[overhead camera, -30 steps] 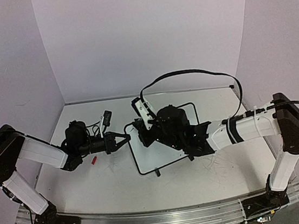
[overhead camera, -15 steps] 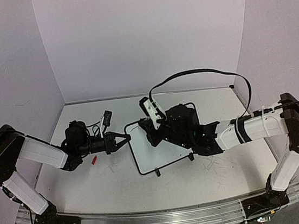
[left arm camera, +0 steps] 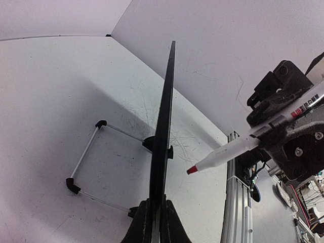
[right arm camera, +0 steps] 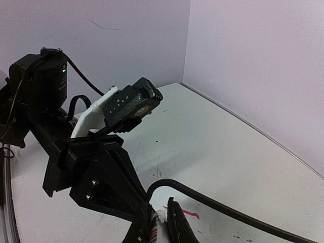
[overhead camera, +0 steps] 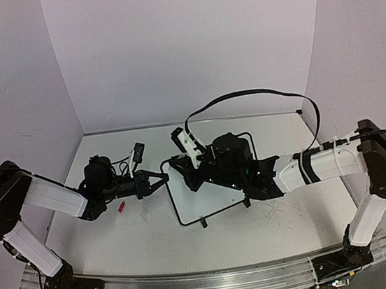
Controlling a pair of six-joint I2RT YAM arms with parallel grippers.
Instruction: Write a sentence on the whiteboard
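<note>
The whiteboard (overhead camera: 207, 200) sits on the tabletop (overhead camera: 121, 245), its edge pinched in my left hand (left arm camera: 158, 215); my right hand (right arm camera: 161, 223) clasps a red-tipped marker (left arm camera: 238, 149).

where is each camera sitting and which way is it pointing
Top external: above and behind the arms, looking down on the table; both arms show, left gripper clamping the whiteboard edge.
Left wrist: low, sighting along that board edge-on; own fingers at bottom.
Right wrist: faces the left arm; own fingers pinch a marker.
Shared: both wrist views show the marker, red-tipped in the left one.
</note>
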